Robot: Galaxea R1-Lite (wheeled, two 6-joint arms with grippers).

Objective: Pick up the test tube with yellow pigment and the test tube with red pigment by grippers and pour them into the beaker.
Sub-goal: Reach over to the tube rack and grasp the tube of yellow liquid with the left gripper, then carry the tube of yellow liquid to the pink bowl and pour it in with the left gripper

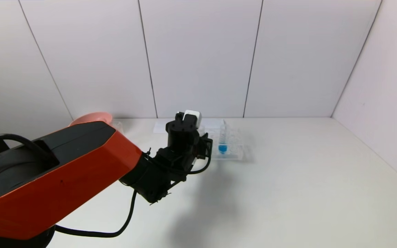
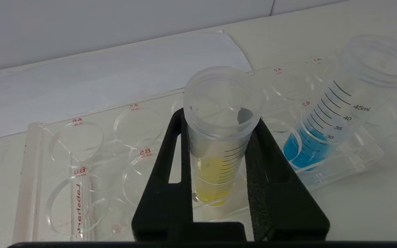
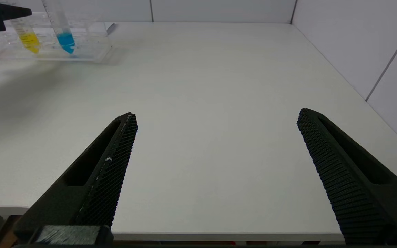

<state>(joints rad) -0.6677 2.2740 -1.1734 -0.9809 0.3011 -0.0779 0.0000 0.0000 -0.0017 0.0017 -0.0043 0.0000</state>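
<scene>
So the left gripper (image 2: 219,124) is out over the clear tube rack (image 2: 36,165) at the far side of the white table (image 1: 288,193), and its two black fingers (image 2: 171,165) sit on either side of the test tube with yellow pigment (image 2: 219,151). They're pressed right up against the tube's walls just under the rim, so it's clamped on it. The tube stands upright, bottom end down in a rack hole, yellow liquid pooled in the lower part.

Just beside it, on the robot's right, the tube with blue liquid (image 2: 319,134) sits in the same rack, leaning a bit in the left wrist view. From the head view the wrist blocks the yellow tube entirely, only the blue one (image 1: 222,141) shows.

A pink bowl (image 1: 91,119) peeks out behind the left arm, near the back wall.

The right gripper (image 3: 215,151) hangs low near the table's near edge, well apart from the rack, fingers spread wide with nothing between them.
</scene>
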